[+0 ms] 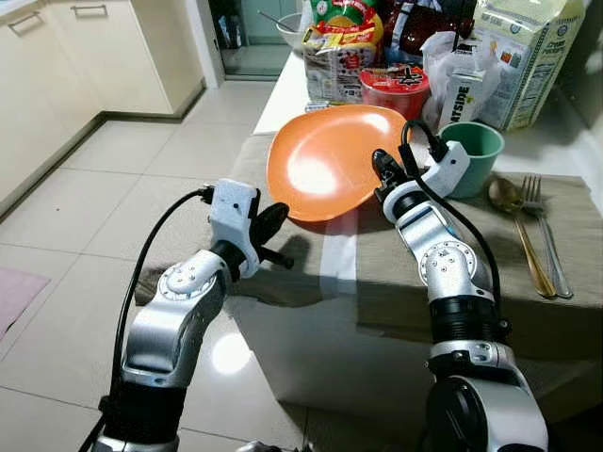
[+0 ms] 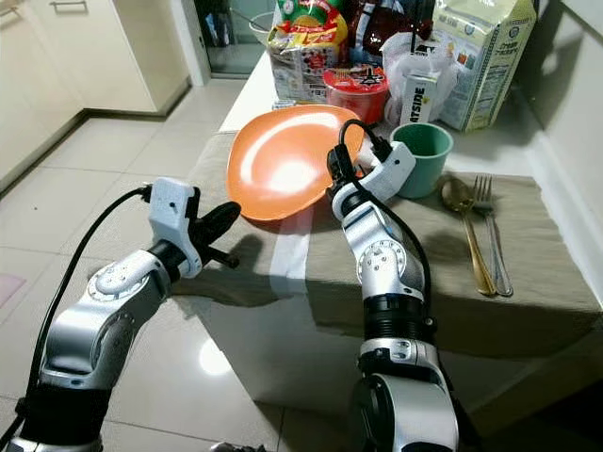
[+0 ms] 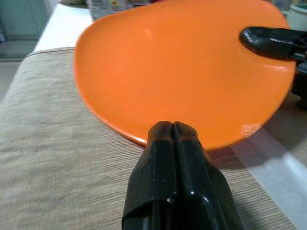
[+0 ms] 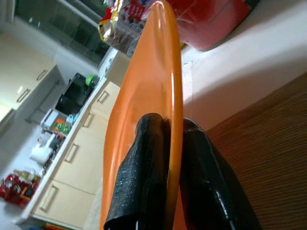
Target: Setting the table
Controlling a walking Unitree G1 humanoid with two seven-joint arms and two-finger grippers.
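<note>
An orange plate (image 1: 325, 165) is tilted over the beige table cloth (image 1: 415, 273), casting a shadow under its near side. My right gripper (image 1: 382, 169) is shut on the plate's right rim, one finger (image 4: 144, 158) on the inside face and the other underneath. My left gripper (image 1: 273, 221) is shut with nothing in it, its fingertips (image 3: 172, 132) close to the plate's near-left rim (image 3: 120, 129). A green cup (image 1: 476, 155) stands just right of the plate. A gold spoon (image 1: 513, 202) and a fork (image 1: 545, 221) lie on the cloth further right.
Groceries crowd the table's far end: a red noodle cup (image 1: 394, 89), snack bags (image 1: 339, 38), a small carton (image 1: 462, 89) and a large milk carton (image 1: 528, 56). The table's left edge drops to tiled floor (image 1: 113, 188), with cream cabinets (image 1: 57, 66) beyond.
</note>
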